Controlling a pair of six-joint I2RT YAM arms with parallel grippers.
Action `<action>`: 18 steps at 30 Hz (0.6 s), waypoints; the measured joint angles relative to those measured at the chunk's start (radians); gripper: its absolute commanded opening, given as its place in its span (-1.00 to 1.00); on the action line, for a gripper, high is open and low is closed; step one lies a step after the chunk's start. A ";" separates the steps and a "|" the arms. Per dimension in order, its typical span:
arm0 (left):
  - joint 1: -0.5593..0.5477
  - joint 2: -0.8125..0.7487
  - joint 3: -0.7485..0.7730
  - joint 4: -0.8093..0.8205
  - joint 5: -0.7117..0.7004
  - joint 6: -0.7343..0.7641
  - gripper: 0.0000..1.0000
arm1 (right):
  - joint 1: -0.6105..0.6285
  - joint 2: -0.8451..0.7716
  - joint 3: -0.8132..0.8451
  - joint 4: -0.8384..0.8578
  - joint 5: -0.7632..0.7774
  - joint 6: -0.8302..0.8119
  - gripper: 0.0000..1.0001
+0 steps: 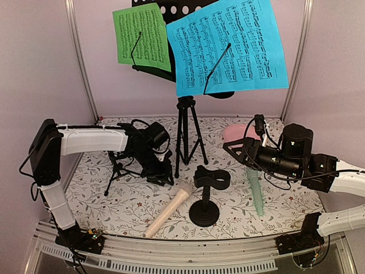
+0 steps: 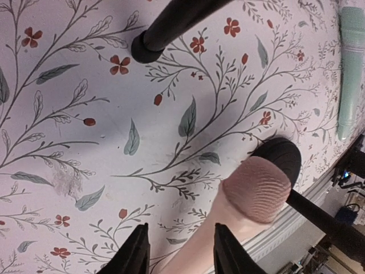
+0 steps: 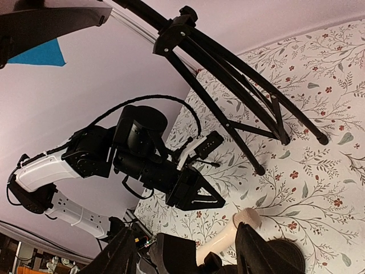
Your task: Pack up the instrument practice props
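The black tripod music stand (image 1: 185,137) stands at the middle back and carries a green page (image 1: 141,37) and a blue page (image 1: 228,45). The beige microphone (image 1: 169,210) lies at the front. A black mic holder (image 1: 206,194) on a round base stands to its right. The mint microphone (image 1: 255,191) lies further right. A second small tripod holder (image 1: 117,170) stands under my left arm. My left gripper (image 1: 165,177) is open, low over the beige microphone's (image 2: 251,194) handle, which runs between the fingers (image 2: 137,254). My right gripper (image 1: 232,149) is open and empty, above the holder (image 3: 171,254).
A round pink plate (image 1: 236,134) lies at the back right behind my right arm. The stand's legs (image 3: 245,97) spread across the middle of the floral cloth. One stand foot (image 2: 147,48) is close to my left gripper. White walls close in the sides and back.
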 measured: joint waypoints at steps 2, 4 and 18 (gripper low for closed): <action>0.007 0.000 -0.023 0.023 0.012 -0.015 -0.15 | 0.000 0.000 0.000 -0.007 0.000 0.001 0.22; 0.014 -0.002 -0.046 0.037 0.018 -0.031 -0.15 | 0.000 0.000 0.001 -0.013 0.000 0.002 0.22; 0.035 -0.046 -0.041 0.075 0.042 -0.068 -0.10 | 0.000 0.011 0.007 -0.014 0.001 0.003 0.22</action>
